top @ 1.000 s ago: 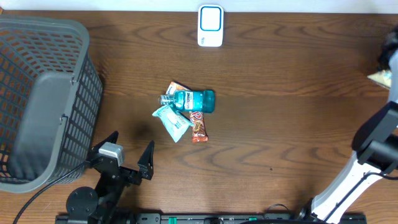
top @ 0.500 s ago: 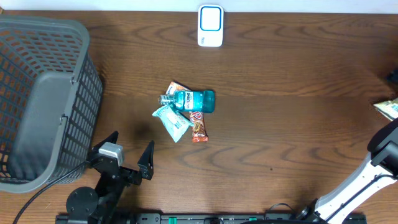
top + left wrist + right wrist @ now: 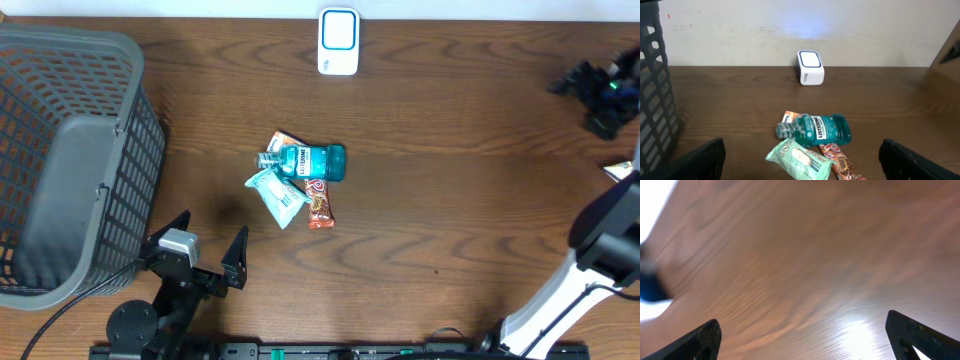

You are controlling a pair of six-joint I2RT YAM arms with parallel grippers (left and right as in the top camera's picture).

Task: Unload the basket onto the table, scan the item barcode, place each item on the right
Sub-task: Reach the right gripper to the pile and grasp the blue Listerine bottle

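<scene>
Left gripper (image 3: 212, 230) sits at the lower left of the overhead view, jaws spread wide with nothing in them. Just past it, mid-frame, the items are heaped together: wipes packet (image 3: 277, 193) and snack bar (image 3: 318, 202) in front, mouthwash bottle (image 3: 312, 161) lying on its side across an orange packet (image 3: 285, 141) behind. That overlap is my worry. Grab one and a neighbour probably drags along, or the round bottle rolls off. Farther back, the scanner (image 3: 338, 42) stands at top centre, and a barcode facing away from it won't read. The right gripper (image 3: 802, 317), at upper right, is also wide open and empty, and its own view is smeared.
</scene>
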